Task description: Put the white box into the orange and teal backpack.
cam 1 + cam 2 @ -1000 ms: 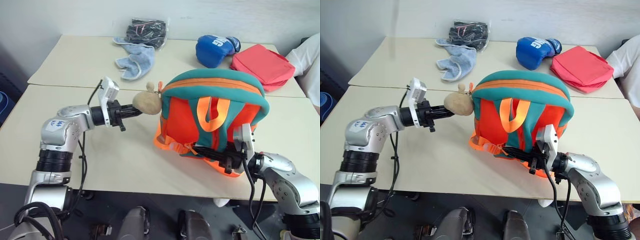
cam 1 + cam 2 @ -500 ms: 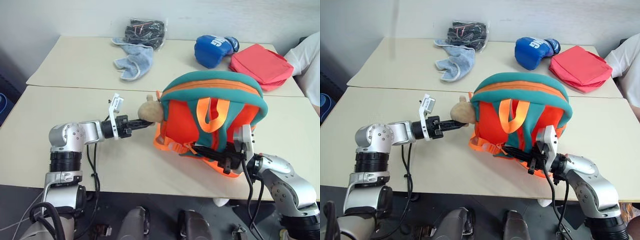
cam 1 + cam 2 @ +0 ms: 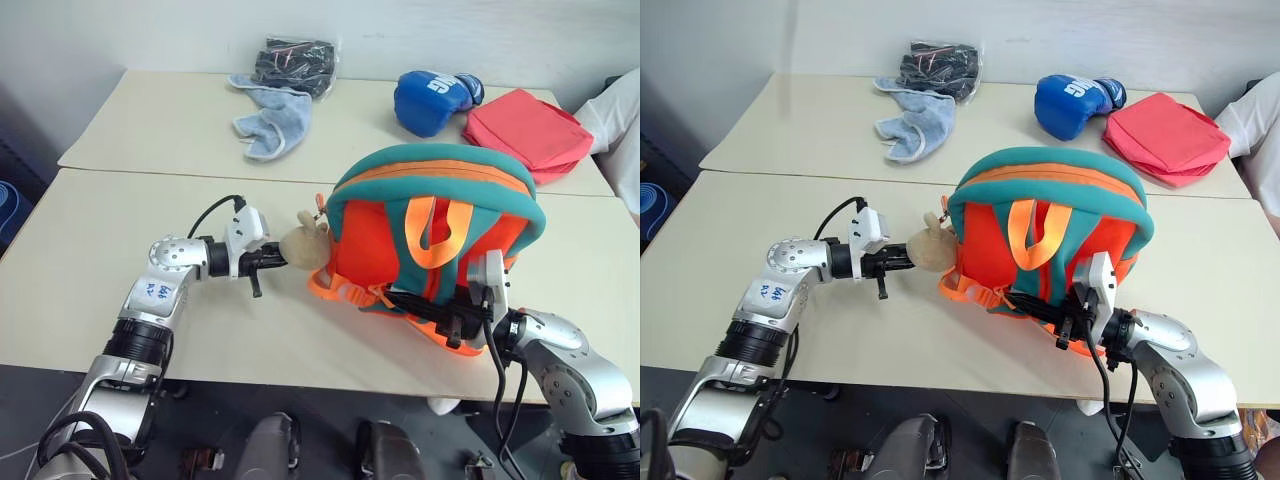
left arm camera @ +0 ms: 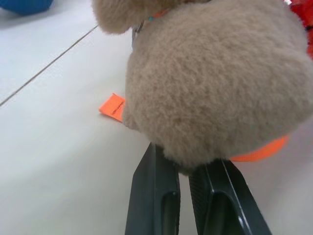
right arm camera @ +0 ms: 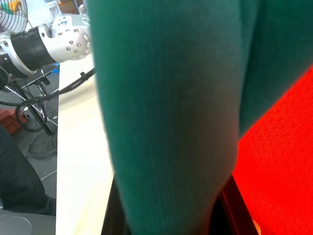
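The left gripper (image 3: 278, 259) reaches level across the front table (image 3: 90, 270), its two black fingers pinched together on the underside of the beige plush toy (image 3: 303, 246). The left wrist view brings out what the head views cannot: the toy's dense, curly pile, the fingers (image 4: 155, 196) side by side with hardly a gap, and an orange strap end (image 4: 112, 106) lying flat on the smooth pale tabletop.

The plush toy hangs at the left side of the orange and teal backpack (image 3: 430, 250), which stands domed and bulky near the table's front edge, right of centre. It has soft teal trim over the top, orange fabric panels and a looped orange handle. The white box cannot be seen anywhere on the tables.

The right gripper (image 3: 452, 322) is at the backpack's lower front, by the front edge. The right wrist view shows close-knit teal fabric (image 5: 171, 107) clamped between its closed fingers, with red-orange cloth beside.

On the far table lie a black bundle (image 3: 292, 62) in clear plastic, a pale blue cloth (image 3: 268, 122), a blue boxing glove (image 3: 430, 98) with white lettering too small to read, and a flat red-pink pouch (image 3: 525, 130).
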Robot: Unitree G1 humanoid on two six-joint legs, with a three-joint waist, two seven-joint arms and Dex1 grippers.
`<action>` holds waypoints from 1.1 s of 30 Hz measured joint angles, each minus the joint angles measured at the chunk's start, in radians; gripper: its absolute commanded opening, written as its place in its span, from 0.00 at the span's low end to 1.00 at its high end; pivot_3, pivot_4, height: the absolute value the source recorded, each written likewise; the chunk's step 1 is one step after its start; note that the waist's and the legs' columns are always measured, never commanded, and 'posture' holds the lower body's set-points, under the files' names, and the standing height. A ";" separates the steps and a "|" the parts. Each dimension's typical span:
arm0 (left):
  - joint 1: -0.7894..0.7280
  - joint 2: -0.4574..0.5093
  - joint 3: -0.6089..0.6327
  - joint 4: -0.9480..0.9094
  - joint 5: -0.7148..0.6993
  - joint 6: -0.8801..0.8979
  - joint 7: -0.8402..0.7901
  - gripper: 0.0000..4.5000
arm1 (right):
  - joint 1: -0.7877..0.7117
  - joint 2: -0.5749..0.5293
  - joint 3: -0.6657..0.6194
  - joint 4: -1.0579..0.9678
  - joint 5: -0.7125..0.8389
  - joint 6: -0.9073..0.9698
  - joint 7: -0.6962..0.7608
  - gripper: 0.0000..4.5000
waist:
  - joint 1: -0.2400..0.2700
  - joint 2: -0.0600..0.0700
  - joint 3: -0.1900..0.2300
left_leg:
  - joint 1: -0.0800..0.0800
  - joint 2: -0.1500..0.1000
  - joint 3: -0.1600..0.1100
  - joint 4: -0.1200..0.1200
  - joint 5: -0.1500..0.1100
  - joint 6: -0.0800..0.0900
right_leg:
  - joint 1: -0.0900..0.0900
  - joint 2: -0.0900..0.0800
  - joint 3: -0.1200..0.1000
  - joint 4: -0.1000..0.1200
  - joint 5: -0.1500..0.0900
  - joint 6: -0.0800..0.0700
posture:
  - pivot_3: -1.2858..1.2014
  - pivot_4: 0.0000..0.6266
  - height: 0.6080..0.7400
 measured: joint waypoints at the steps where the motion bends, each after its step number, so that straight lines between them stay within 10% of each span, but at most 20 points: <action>1: -0.003 0.003 -0.003 0.015 0.010 -0.047 -0.025 0.01 | 0.001 0.000 0.000 0.000 -0.002 0.000 0.000 0.02 | -0.001 0.000 0.000 | 0.000 0.000 0.000 0.000 0.002 0.004 | 0.000 0.000 0.000 0.002 0.000 0.000 | 0.52 0.24 1.00; 6: 0.005 0.003 0.022 0.038 0.002 -0.114 -0.072 0.17 | 0.005 0.000 0.000 0.001 -0.019 -0.016 0.006 0.02 | -0.003 0.000 0.000 | 0.000 0.000 0.000 0.000 0.002 0.005 | 0.000 0.001 -0.001 0.003 0.000 0.000 | 0.52 0.24 1.00; 18: 0.278 0.213 0.281 -0.250 -0.149 0.085 -0.072 0.98 | 0.136 -0.211 -0.258 -0.062 0.091 0.045 0.110 0.94 | -0.012 0.000 0.000 | 0.000 0.003 -0.001 0.000 0.000 0.005 | 0.001 0.000 -0.002 0.002 0.000 0.000 | 0.52 0.24 1.00; 33: 0.846 0.212 0.496 -0.516 -0.111 -0.046 0.032 1.00 | 0.156 -0.258 -0.374 0.579 -0.273 -0.658 0.391 1.00 | -0.005 0.004 0.001 | 0.002 0.006 0.001 -0.001 -0.005 -0.002 | 0.002 -0.001 0.002 -0.005 0.000 -0.001 | 0.52 0.24 1.00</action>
